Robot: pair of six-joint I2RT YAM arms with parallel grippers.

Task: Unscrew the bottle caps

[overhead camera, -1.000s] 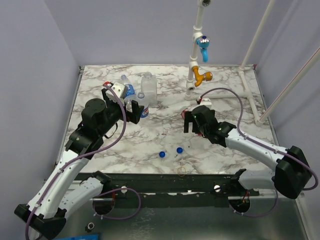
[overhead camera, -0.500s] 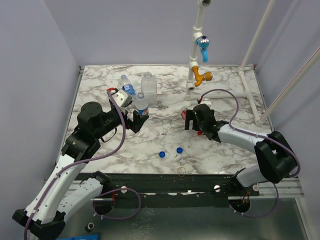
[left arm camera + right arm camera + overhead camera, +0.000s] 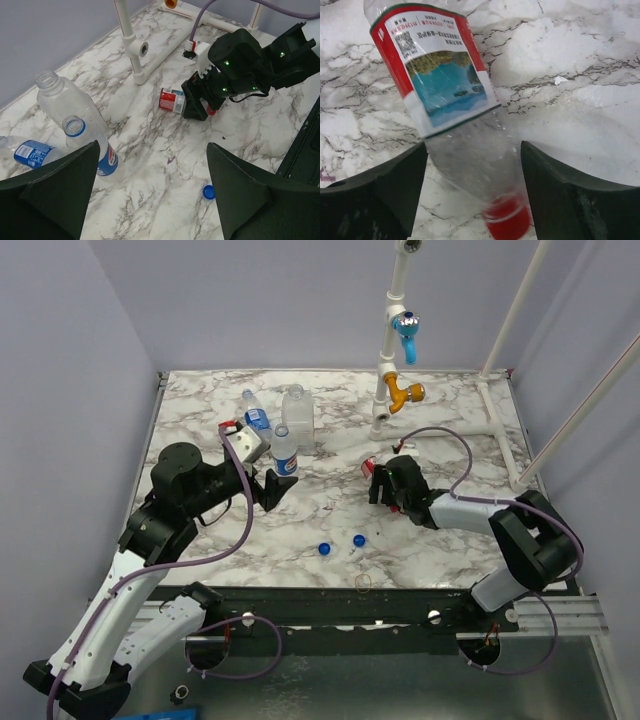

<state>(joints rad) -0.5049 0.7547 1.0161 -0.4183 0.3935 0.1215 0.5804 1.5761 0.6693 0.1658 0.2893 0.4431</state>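
A red-labelled bottle (image 3: 437,70) lies on its side, its red cap (image 3: 507,220) still on and pointing toward the camera. My right gripper (image 3: 473,145) is open, its fingers on either side of the bottle's shoulder; it shows in the top view (image 3: 383,483) too. My left gripper (image 3: 272,490) is open and empty, just in front of an upright blue-labelled bottle (image 3: 284,452) with no cap. A second blue-labelled bottle (image 3: 255,416) lies behind it. Two loose blue caps (image 3: 323,549) (image 3: 358,539) lie near the front edge.
A wider clear label-less bottle (image 3: 296,410) stands at the back. A white pipe stand (image 3: 385,390) with blue and orange valves rises behind the right gripper. A yellowish rubber band (image 3: 364,582) lies at the front edge.
My left gripper has drawn back toward the near side. My right arm has lowered, bringing its gripper down around the red-labelled bottle.
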